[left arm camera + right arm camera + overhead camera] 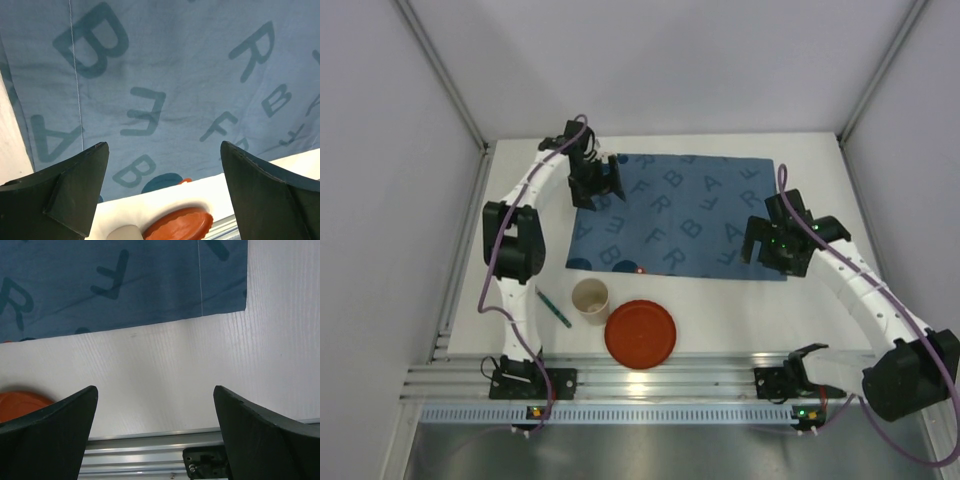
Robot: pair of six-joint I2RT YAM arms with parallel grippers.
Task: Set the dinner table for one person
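The large matte white rectangular tabletop [740, 305] that serves as the dinner table spans the whole workspace beneath both arms, with its ribbed aluminium rail [660, 380] along the near edge. The blue cloth placemat printed with dark letters [685, 215] lies flat across the middle, so that step looks done.

The rest is not. The round orange-red plate [640, 334], the beige paper cup [590, 298] and a thin green stick [555, 309], perhaps a utensil though it is too small to tell, sit grouped on the bare white surface just off the mat's near edge. None of them is on the mat, so I judge the setting barely begun.

The left gripper [598, 185] hovers over the mat's far left corner, arm reaching out with the elbow bent, jaws wide apart and holding nothing. The right gripper [775, 245] hangs over the mat's near right corner, likewise spread wide and empty.
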